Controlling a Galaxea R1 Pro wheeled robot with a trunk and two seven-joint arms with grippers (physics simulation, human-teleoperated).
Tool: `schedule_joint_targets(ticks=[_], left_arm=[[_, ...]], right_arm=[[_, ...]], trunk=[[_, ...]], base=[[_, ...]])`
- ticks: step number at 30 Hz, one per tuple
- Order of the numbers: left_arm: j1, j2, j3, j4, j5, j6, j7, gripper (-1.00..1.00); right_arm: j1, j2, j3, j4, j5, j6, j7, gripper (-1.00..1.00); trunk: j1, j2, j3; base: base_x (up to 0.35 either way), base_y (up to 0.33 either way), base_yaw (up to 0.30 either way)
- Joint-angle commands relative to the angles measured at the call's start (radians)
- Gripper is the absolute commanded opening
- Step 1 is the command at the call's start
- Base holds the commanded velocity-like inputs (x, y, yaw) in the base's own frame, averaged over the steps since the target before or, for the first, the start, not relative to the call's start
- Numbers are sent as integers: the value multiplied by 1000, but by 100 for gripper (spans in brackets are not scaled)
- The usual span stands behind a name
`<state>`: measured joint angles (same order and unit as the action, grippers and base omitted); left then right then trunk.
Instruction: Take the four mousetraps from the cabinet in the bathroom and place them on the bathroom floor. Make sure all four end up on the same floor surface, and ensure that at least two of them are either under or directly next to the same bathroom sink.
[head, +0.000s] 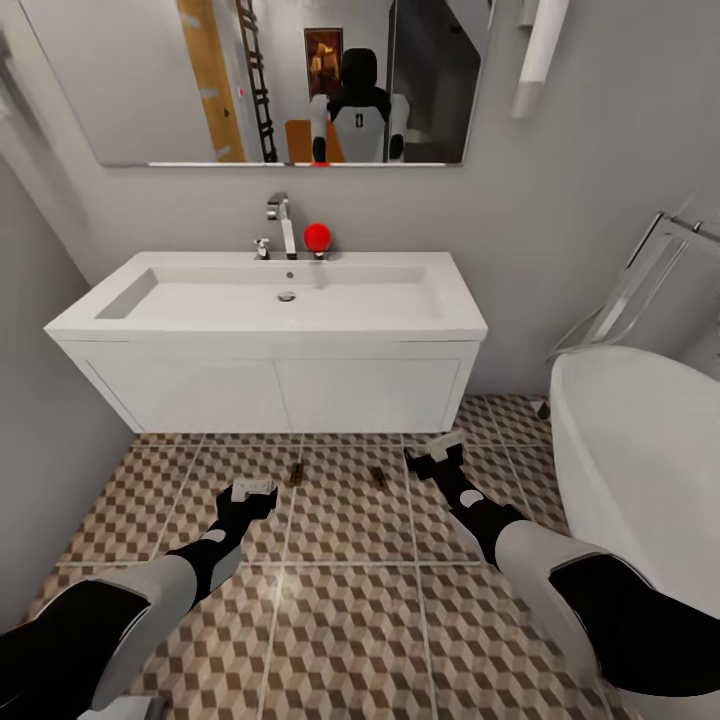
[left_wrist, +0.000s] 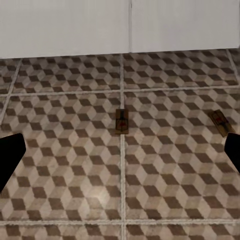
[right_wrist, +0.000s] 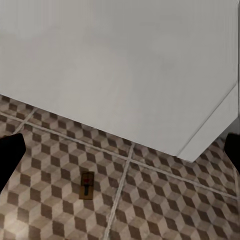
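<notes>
Two mousetraps (head: 296, 472) (head: 377, 474) lie flat on the bathroom floor (head: 350, 620), just in front of the white sink (head: 270, 310). The left wrist view shows both, one mousetrap (left_wrist: 122, 121) on a grout line and the other mousetrap (left_wrist: 220, 121) to its side. My left gripper (head: 250, 490) hovers well above the floor, short of the first trap, open and empty (left_wrist: 120, 155). My right gripper (head: 435, 452) hangs open near the second trap, and the right wrist view has that mousetrap (right_wrist: 87, 185) below the sink front (right_wrist: 125, 75). The cabinet is out of view.
A white oval bathtub (head: 640, 450) stands close on the right, with a chrome rack (head: 640, 280) behind it. Grey walls close the left side and the back. A mirror (head: 260, 80) above the sink reflects the robot. A red ball (head: 317, 236) sits by the tap (head: 283, 222).
</notes>
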<state>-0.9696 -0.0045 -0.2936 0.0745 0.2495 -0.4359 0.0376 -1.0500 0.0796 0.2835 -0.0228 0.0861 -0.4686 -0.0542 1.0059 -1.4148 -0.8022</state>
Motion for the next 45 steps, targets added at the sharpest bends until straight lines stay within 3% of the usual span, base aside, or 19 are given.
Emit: schedule_joint_targets(ticks=[1, 23, 45], left_arm=[[-1, 0, -9, 4, 5, -6, 2, 100], [-1, -1, -9, 4, 5, -6, 2, 100], [-1, -2, -9, 4, 5, -6, 1, 100]], right_arm=[[-1, 0, 0, 1, 9, -2, -6, 100], [0, 0, 0, 1, 9, -2, -5, 100], [40, 1, -1, 0, 9, -2, -6, 100]], trunk=[[-4, 7, 4], [-88, 161, 96], [-173, 315, 200]], base=[[0, 0, 0], [0, 0, 0], [0, 0, 0]])
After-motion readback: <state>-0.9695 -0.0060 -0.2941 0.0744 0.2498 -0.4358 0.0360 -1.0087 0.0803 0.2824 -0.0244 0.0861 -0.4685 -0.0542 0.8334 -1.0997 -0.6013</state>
